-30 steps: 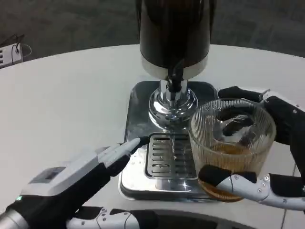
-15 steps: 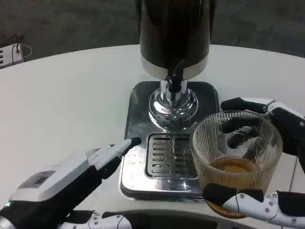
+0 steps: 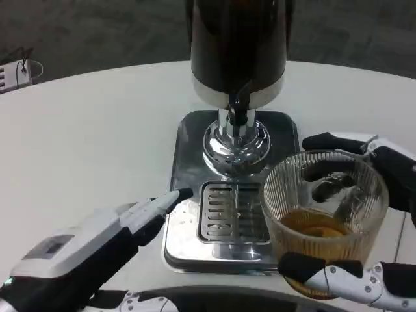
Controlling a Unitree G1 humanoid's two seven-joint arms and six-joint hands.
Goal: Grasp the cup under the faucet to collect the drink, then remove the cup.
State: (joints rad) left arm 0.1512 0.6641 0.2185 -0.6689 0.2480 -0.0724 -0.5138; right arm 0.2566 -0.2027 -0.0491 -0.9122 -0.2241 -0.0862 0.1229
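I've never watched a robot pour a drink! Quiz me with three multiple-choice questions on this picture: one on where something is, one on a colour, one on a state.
1. Where is the cup?
A. right of the drip grate
B. directly under the faucet
C. on the floor

2. What colour is the drink?
A. green
B. amber
C. clear

3. What is the right hand doing?
A. lying flat on the table
B. holding the cup
C. pressing the faucet

Answers:
1 A, the cup sits beside the grate's right edge.
2 B, brownish-orange liquid fills the bottom.
3 B, fingers wrap around the glass.

Bare table (image 3: pixel 97 130) lies open to the left; the dispenser (image 3: pixel 238 45) and faucet (image 3: pixel 238 110) block the far middle.
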